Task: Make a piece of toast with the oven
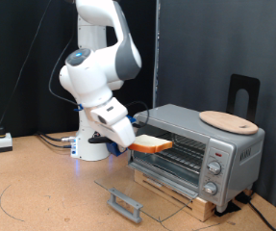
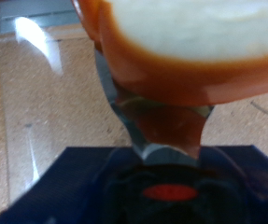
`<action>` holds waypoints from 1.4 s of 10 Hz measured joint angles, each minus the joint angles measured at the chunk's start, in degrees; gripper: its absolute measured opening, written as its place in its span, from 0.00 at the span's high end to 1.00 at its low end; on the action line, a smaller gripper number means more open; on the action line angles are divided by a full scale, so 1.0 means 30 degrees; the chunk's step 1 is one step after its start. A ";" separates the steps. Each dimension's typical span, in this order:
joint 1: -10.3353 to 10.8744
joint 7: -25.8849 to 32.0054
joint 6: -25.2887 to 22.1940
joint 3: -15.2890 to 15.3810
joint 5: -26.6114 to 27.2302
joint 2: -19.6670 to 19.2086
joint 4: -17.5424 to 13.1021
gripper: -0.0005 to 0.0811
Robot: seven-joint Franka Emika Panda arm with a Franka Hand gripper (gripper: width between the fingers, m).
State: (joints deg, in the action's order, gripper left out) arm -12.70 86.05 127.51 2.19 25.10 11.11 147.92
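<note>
The toast is hanging in the air just in front of the oven, at the opening's edge nearest the exterior view's left, level with the wire rack. The gripper is holding a spatula with the toast on its blade; in the wrist view the metal blade is under the crust. The glass door is lying fully dropped open, its handle toward the exterior view's bottom. A round board is sitting on the oven's top.
</note>
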 joint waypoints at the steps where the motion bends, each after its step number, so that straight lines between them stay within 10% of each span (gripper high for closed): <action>1: 0.0181 -0.0746 0.0206 0.0583 -0.0164 0.0267 0.0001 0.49; 9: 0.0379 -0.5826 -0.2161 0.3051 -0.3670 0.3976 0.1107 0.49; 14: 0.0105 -0.6390 0.1472 0.3195 -0.4180 0.3952 0.2915 0.49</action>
State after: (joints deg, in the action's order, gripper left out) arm -12.39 66.88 131.93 11.77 12.56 22.96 156.66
